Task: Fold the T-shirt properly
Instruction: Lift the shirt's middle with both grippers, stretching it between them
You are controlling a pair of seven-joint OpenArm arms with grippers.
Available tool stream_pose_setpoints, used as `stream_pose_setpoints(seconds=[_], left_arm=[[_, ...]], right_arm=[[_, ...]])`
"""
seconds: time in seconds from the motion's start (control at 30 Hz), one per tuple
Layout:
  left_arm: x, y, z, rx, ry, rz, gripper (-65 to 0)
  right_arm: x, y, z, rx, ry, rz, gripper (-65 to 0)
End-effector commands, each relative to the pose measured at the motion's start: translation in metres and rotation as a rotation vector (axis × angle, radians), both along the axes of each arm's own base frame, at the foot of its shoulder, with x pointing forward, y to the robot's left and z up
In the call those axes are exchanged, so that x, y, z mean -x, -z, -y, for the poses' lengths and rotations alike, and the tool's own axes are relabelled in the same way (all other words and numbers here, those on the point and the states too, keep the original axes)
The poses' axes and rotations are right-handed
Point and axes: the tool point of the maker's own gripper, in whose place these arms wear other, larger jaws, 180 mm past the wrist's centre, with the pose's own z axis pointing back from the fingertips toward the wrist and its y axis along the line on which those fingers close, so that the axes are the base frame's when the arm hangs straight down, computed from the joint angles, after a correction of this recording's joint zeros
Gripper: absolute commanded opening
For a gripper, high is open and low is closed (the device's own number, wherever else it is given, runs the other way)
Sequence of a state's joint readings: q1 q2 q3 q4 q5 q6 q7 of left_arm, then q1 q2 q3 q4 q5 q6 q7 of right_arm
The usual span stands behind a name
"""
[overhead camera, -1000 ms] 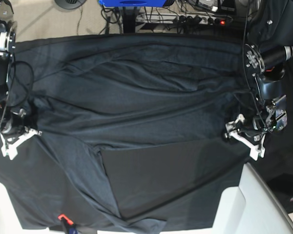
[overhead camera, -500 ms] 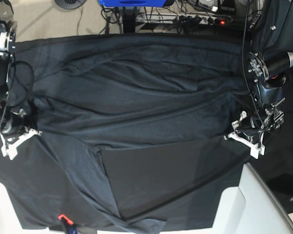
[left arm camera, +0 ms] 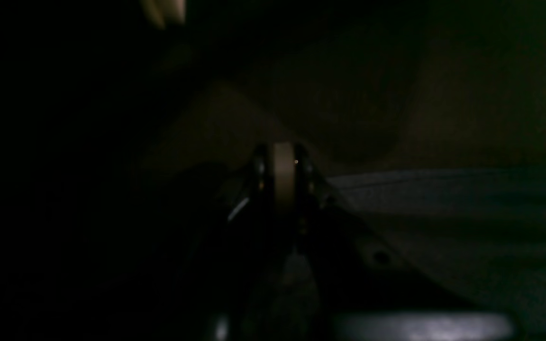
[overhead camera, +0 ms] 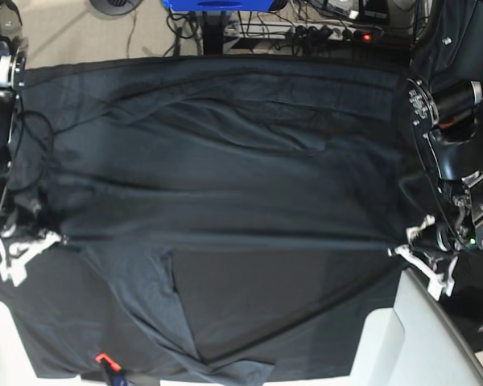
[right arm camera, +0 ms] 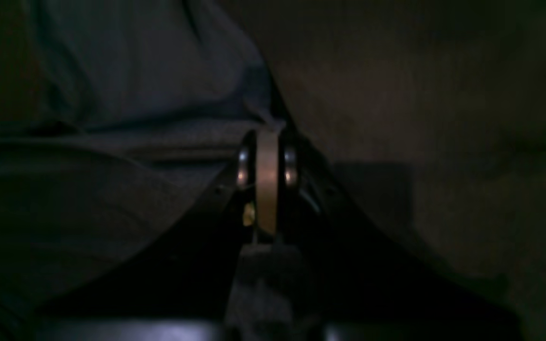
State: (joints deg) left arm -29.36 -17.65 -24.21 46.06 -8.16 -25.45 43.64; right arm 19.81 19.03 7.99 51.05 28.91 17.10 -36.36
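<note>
Nearest you in the base view, the tablecloth (overhead camera: pixel 249 314) shows bare between the shirt's hanging parts. Just above it, the T-shirt (overhead camera: pixel 225 169) has its near edge pulled into a taut straight line between the two claws, the rest spread back toward the table's far edge. The right gripper (overhead camera: pixel 40 239) pinches that edge at the view's left, the left gripper (overhead camera: pixel 398 249) at its right.

The wrist views show you the jaws closest: the left gripper (left arm camera: pixel 282 163) pressed together on shirt cloth, the right gripper (right arm camera: pixel 267 142) likewise, both very dark.

A second ago that edge sagged unevenly and both claws sat farther back; the left one stood apart then.
</note>
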Motion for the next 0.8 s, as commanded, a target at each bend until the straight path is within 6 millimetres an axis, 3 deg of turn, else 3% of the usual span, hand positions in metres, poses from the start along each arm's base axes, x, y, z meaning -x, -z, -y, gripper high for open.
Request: stream_pose_setpoints(seconds=[0.0, 0.4, 0.67, 0.77], left_arm=[[-0.012, -0.021, -0.009, -0.018, -0.006, 0.052, -65.0], [-0.021, -0.056, -0.015, -0.072, 0.006, 0.109, -65.0], [-0.022, -0.058, -0.014, -0.073, 0.007, 0.115, -65.0], [-0.022, -0.058, -0.014, -0.073, 0.007, 0.115, -65.0]], right_arm=[[-0.016, -0.022, 0.010, 0.017, 0.008, 0.063, -64.8], [-0.028, -0.034, 0.019, 0.034, 0.028, 0.139, -64.8], [-0.033, -0.039, 0.022, 0.039, 0.039, 0.185, -64.8], [-0.029, -0.033, 0.022, 0.037, 0.042, 0.167, -64.8]])
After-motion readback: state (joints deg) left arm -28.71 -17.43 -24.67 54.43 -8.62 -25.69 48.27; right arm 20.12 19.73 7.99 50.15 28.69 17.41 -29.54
